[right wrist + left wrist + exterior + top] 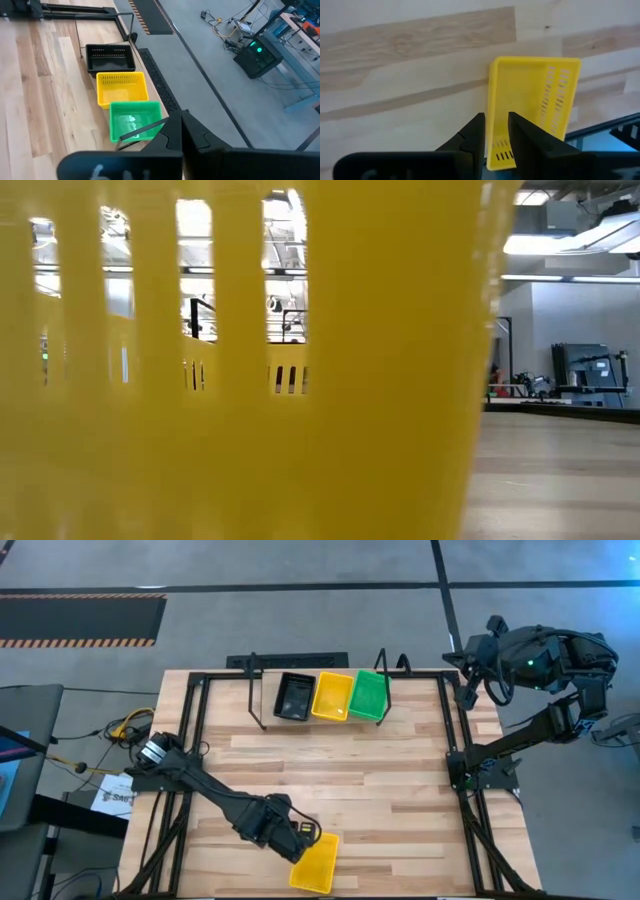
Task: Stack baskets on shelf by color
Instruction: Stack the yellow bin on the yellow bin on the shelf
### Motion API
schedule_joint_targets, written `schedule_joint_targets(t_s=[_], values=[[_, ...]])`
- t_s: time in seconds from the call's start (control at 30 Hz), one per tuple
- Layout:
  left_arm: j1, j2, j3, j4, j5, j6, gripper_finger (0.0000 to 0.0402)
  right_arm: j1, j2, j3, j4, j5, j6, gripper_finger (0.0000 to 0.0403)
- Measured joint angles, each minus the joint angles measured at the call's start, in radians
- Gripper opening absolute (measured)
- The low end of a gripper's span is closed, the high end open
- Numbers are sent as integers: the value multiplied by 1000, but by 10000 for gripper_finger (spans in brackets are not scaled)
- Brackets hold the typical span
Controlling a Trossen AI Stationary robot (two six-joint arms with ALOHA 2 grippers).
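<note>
Left gripper (pixel 306 836) sits at the near edge of the table (pixel 400 790), its fingers slightly parted above the left wall of a loose yellow basket (pixel 316 862); they do not touch that wall. That basket lies just right of the gripper, long axis slanting near-to-far. On the shelf (pixel 258 690), far off, stands another yellow basket (pixel 331 696). Right gripper (pixel 181 131), fingers closed and empty, waits beyond the far right corner.

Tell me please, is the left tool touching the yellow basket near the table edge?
No. In the left wrist view the left tool hovers above the yellow basket wall, without contact.
</note>
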Motion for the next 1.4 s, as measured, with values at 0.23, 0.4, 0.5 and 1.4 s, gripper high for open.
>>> schedule_joint_targets(t_s=[0.23,0.4,0.5,1.4], values=[[5,80,-1,89,56,10,71,0,0,0,0,0,-18,5],[12,122,0,116,64,10,71,0,0,0,0,0,-22,5],[13,139,-2,106,64,13,71,0,0,0,0,0,-22,5],[18,265,-1,182,116,64,71,0,0,0,0,0,-63,6]])
